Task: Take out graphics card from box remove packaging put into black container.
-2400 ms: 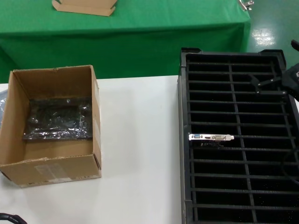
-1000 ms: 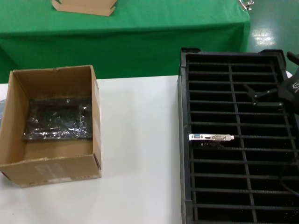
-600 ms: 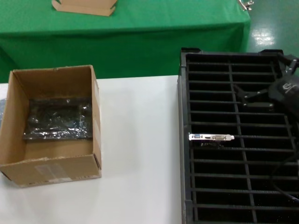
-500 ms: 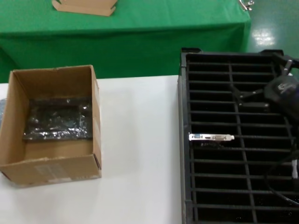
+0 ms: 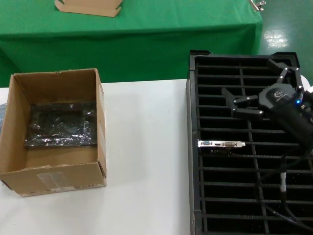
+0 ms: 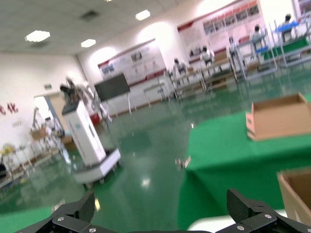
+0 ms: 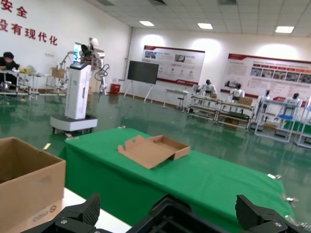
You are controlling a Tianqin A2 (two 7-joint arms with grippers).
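The graphics card [image 5: 221, 144] stands in a slot of the black container's [image 5: 192, 122] left column, its silver bracket up. My right gripper [image 5: 247, 78] is open and empty. It hovers over the container's far half, beyond the card; in the right wrist view [image 7: 170, 211] its fingers straddle the container's corner [image 7: 170, 206]. The brown box [image 5: 98, 127] stands at the left and holds dark boards in shiny plastic packaging [image 5: 59, 125]. My left gripper [image 6: 165, 213] is open and empty, out of the head view.
A green-covered table [image 5: 146, 29] stands behind, with a flat tan cardboard tray [image 5: 88, 7] on it. White tabletop [image 5: 146, 161] lies between box and container. A sliver of crinkly plastic [image 5: 2, 110] shows left of the box.
My right gripper has come in from the right edge and moved left over the container's far half. The card and box have not moved.
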